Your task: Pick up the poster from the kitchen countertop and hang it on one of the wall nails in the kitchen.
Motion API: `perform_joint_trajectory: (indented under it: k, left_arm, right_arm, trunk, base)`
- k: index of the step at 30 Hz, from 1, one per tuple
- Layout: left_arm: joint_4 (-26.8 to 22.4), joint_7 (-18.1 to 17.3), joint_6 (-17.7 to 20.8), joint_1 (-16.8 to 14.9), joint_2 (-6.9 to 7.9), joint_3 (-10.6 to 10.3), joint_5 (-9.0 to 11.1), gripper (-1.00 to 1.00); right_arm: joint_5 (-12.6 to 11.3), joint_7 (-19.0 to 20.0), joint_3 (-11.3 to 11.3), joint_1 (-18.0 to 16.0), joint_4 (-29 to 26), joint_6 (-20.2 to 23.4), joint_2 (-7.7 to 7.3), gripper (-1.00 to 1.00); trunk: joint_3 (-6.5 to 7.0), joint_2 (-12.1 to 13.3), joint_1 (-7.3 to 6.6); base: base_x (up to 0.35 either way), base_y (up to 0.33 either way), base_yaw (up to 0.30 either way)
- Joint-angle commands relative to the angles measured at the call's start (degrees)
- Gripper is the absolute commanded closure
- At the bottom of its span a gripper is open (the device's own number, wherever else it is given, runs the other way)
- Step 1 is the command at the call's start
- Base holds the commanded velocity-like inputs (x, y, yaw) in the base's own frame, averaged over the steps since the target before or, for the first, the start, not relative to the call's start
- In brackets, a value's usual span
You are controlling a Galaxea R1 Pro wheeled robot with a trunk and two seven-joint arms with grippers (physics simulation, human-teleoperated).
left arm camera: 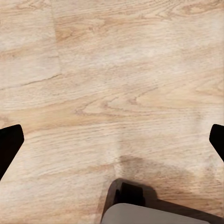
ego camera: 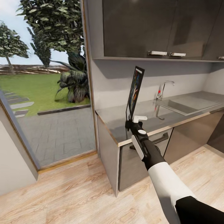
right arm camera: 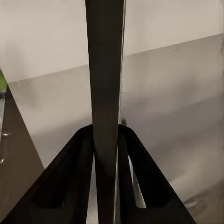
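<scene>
Above the left end of the kitchen countertop (ego camera: 174,107), near its front edge, the right gripper (ego camera: 130,119) held the poster (ego camera: 136,90) upright by its bottom edge, lifted off the steel top. Poster seen almost edge-on in the head view, coloured face turned toward the door side, thin black frame visible. Right wrist view: the two black fingers (right arm camera: 79,172) sat clamped on either side of the poster's dark edge (right arm camera: 105,93), which ran straight up between them, with the grey countertop (right arm camera: 168,107) and pale wall behind it. Right arm reached forward from the lower right of the head view, white forearm, black wrist. Sink was set into the countertop toward its right end, chrome tap (ego camera: 163,88) at the back edge beside it, well apart from the poster. Dark wall cabinets (ego camera: 146,28) hung above. Left of the countertop end, a tall glass door (ego camera: 46,93) showed lawn, paving and a leafy plant. Left wrist view: left gripper (left arm camera: 112,140) pointed down at the light wood floor (left arm camera: 116,70), black fingertips (left arm camera: 9,142) at opposite sides of the frame, jaws wide apart, holding nothing.
</scene>
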Motion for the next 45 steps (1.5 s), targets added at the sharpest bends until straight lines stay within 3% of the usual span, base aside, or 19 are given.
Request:
perform_joint_trajectory:
  k: [1,7,21,42,45]
  left_arm:
    - [-0.1,0.0,-0.1,0.0,-0.07,0.2,-0.6,-1.00]
    - [-0.1,0.0,-0.1,0.0,-0.07,0.2,-0.6,-1.00]
    - [-0.1,-0.1,-0.1,0.0,-0.03,0.2,-0.6,-1.00]
    - [-0.2,-0.1,-0.1,0.0,0.01,0.4,-0.6,-1.00]
    - [-0.2,-0.1,-0.1,0.0,0.01,0.4,-0.6,-1.00]
  right_arm:
    - [-0.7,-0.3,0.2,0.0,-0.2,0.2,-0.03,1.00]
    - [-0.7,-0.4,0.2,0.0,-0.6,0.2,-0.03,1.00]
    - [-0.7,-0.4,0.3,0.0,-0.7,0.3,-0.03,1.00]
    - [-0.6,-0.2,0.4,0.4,-0.7,0.3,0.04,1.00]
    - [-0.5,-0.1,2.3,0.9,-0.8,0.3,0.05,1.00]
  trunk:
    - [-0.05,0.0,0.00]
    - [-0.05,0.0,0.00]
    - [-0.03,0.0,0.00]
    - [-0.02,0.0,0.00]
    - [-0.02,0.0,0.00]
  base:
    - [0.000,0.000,0.000]
    - [-0.056,0.000,0.000]
    - [-0.313,0.000,0.018]
    - [-0.175,0.123,0.266]
    - [-0.236,0.198,0.285]
